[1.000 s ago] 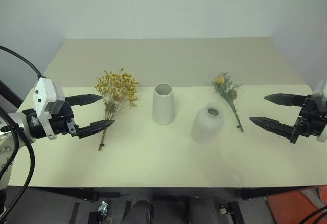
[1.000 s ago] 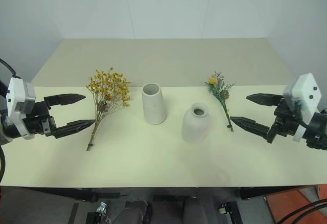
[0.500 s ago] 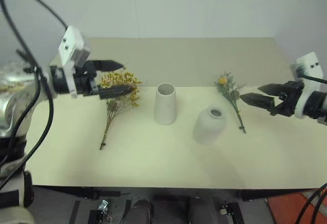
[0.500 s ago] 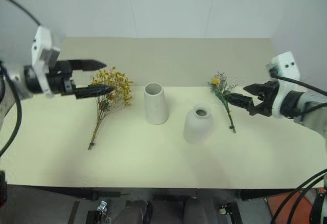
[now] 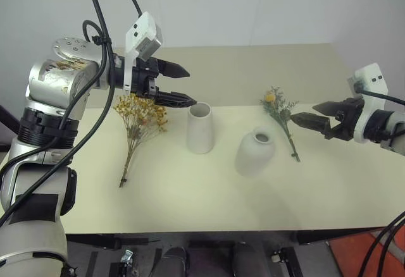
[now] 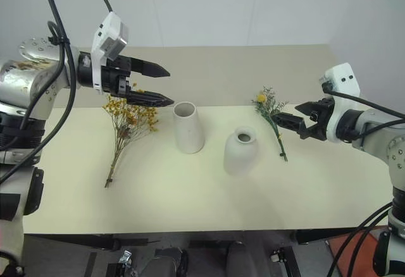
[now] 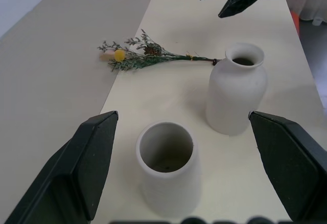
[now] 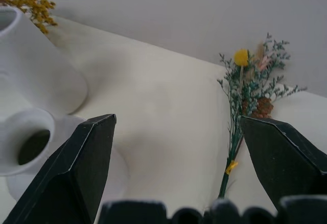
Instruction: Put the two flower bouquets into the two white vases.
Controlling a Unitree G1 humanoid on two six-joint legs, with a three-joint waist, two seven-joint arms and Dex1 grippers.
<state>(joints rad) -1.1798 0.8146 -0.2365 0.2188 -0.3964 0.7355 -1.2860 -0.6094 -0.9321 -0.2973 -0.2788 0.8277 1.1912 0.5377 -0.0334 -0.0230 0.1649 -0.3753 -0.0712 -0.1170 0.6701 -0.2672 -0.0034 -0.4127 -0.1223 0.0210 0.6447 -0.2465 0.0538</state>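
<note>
A bushy yellow-orange bouquet (image 5: 140, 114) lies flat on the table, left of the tall white cone vase (image 5: 200, 128). The squat white vase (image 5: 255, 152) stands to the cone's right. Right of that lies a slim green bouquet (image 5: 281, 111) with a round yellow bloom. My left gripper (image 5: 190, 87) hangs open and empty above the yellow blooms, its tips pointing toward the cone vase's mouth (image 7: 166, 147). My right gripper (image 5: 304, 113) is open and empty just right of the green bouquet's stem (image 8: 232, 152), pointing at it.
The cream table (image 5: 190, 207) has bare room in front of the vases and behind them up to the pale wall. Black cables (image 5: 101, 11) loop over my left arm. The table's right edge lies beyond my right gripper.
My left gripper rose from beside the yellow bouquet's stems and swung inward, above its blooms and near the cone vase. My right gripper moved in toward the green bouquet. Both stayed open.
</note>
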